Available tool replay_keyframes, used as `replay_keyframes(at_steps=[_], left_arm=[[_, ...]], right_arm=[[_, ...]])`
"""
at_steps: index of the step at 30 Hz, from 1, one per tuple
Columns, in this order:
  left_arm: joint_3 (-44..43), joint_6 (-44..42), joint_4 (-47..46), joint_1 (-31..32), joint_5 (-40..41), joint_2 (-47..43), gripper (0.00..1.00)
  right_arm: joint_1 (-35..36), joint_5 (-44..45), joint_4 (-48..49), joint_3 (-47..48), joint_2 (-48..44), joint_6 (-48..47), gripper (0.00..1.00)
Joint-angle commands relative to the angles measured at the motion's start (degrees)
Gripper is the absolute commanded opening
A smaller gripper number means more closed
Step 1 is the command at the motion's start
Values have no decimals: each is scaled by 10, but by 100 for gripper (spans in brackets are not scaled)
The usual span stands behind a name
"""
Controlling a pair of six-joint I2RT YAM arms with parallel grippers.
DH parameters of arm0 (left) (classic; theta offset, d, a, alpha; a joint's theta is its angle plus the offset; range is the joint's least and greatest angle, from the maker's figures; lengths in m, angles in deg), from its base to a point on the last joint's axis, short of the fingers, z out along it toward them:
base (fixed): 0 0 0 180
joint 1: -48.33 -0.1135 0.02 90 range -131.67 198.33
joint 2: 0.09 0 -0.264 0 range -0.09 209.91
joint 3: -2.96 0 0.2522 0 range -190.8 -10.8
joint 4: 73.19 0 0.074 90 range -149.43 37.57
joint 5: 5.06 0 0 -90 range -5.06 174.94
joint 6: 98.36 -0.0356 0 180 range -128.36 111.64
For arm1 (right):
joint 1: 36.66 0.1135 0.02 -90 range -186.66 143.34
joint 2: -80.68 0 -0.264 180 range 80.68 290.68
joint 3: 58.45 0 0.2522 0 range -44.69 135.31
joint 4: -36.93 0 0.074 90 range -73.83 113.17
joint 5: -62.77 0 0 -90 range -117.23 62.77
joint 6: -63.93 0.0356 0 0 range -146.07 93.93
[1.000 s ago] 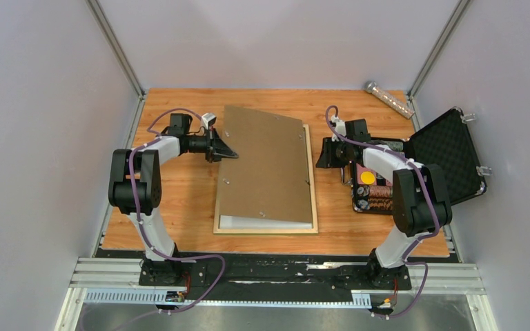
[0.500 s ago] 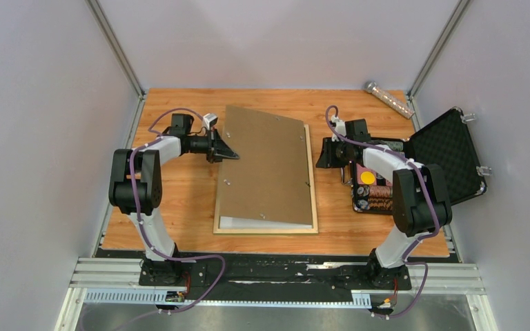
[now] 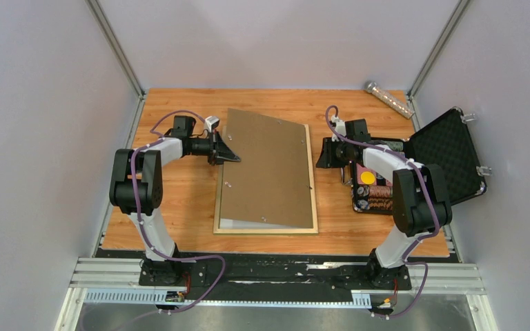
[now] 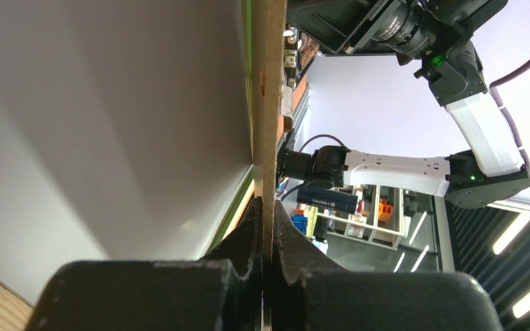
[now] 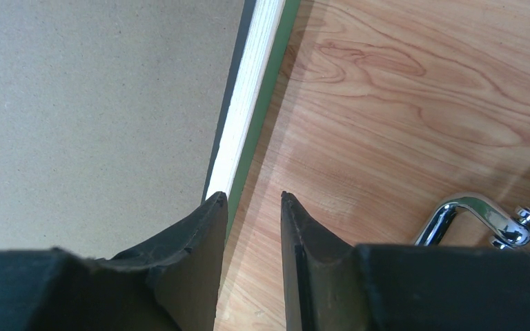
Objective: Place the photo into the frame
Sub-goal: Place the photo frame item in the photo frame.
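- Left gripper (image 3: 233, 157): jaws shut tight on the left edge of the backing board (image 3: 269, 169). Left wrist view shows both fingers (image 4: 252, 224) pinching the thin brown edge, with no gap either side.
- Board held tilted: left side raised off the frame (image 3: 312, 189), right side down near the frame's right rail. Board sits askew, its far-left corner jutting beyond the frame's far rail.
- Frame lies flat on the table (image 3: 186, 200), pale wood back up, a thin green strip along its outer edge in the right wrist view.
- Photo (image 3: 226, 222): inside the frame, white back up. Only a pale wedge shows at the near-left corner, the rest covered by the board. Left wrist view has a broad pale sheet under the raised board.
- Right gripper (image 3: 322, 157): jaws partly open, nothing between them. Sits just beside the frame's right rail, roughly mid-length.
- Right wrist view: left fingertip (image 5: 210, 214) over the rail's outer edge, the other fingertip over bare table. Cannot tell if either tip touches.
- Chrome handle (image 5: 466, 210) at the lower right of that view.
- Open black case (image 3: 448, 155) on the table's right side, beyond the right arm. Clear tube (image 3: 388, 98) at the far-right corner.
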Motion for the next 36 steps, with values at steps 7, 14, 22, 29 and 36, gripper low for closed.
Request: replay_keyframes(at_steps=[7, 14, 22, 29, 36], left_arm=[[-1, 5, -23, 6, -38, -29, 0], [1, 11, -34, 7, -39, -20, 0], [1, 9, -33, 7, -36, -10, 0], [1, -6, -20, 6, -27, -13, 0], [0, -12, -12, 6, -26, -15, 0]], right_arm=[[1, 3, 7, 8, -1, -3, 33], [0, -1, 7, 7, -1, -4, 33], [1, -4, 6, 5, -2, -6, 33], [3, -25, 5, 7, -4, -8, 33], [28, -14, -13, -5, -22, -42, 29]])
